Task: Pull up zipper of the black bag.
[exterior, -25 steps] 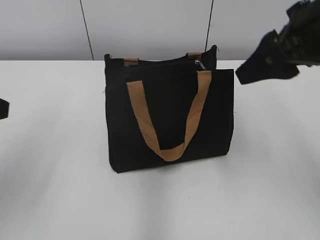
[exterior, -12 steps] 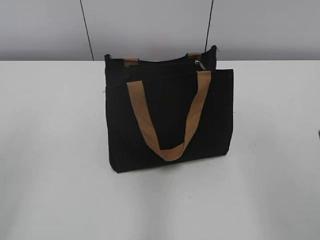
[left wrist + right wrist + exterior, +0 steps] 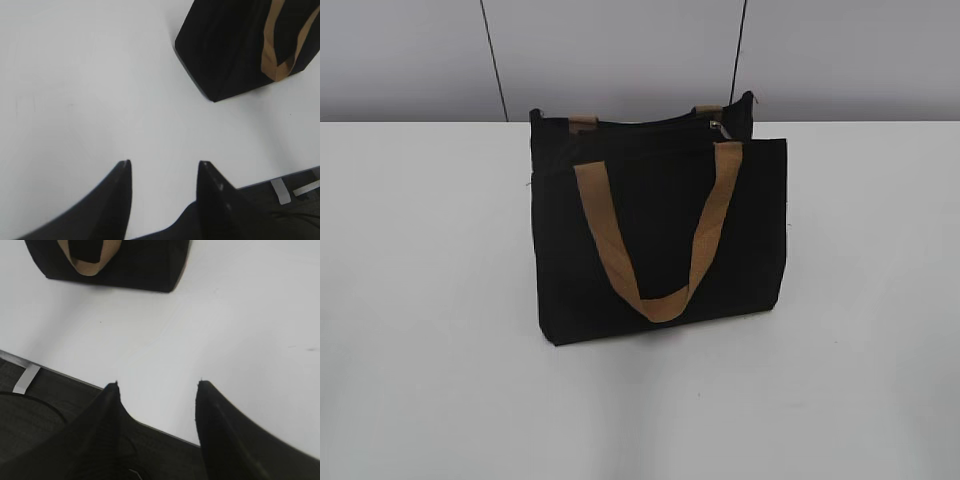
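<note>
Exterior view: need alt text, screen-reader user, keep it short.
A black bag stands upright on a white table, its front tan handle hanging down in a loop across its face. A small silver zipper pull sits at the right end of the bag's top edge. No robot arm or tool appears in this view.

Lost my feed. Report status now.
Left gripper open, empty, off the bag. Right gripper the same. Black bag upright, zipper pull at right end. Nothing in the way.
</note>
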Robot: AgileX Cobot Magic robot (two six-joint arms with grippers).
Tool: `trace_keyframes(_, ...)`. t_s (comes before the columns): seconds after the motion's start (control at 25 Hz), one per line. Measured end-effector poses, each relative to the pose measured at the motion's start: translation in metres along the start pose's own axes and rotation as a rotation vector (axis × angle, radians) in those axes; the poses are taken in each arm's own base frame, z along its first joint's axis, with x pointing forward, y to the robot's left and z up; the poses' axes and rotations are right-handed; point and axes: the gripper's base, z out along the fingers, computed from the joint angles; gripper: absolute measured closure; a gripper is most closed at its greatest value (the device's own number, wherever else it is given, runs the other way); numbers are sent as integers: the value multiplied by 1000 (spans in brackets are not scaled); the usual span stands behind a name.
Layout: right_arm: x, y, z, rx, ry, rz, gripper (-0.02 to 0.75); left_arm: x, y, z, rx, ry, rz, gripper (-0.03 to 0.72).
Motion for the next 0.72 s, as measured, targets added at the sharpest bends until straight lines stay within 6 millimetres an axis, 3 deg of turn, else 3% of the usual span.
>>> trace_keyframes(0.24,16,-3,-15,85,-111,17,359,12,2,-4,9,-72,18,365)
trace_keyframes(0.72,18,-7,-10,115,-122,18,366,13,1,0,14,-95,25,377)
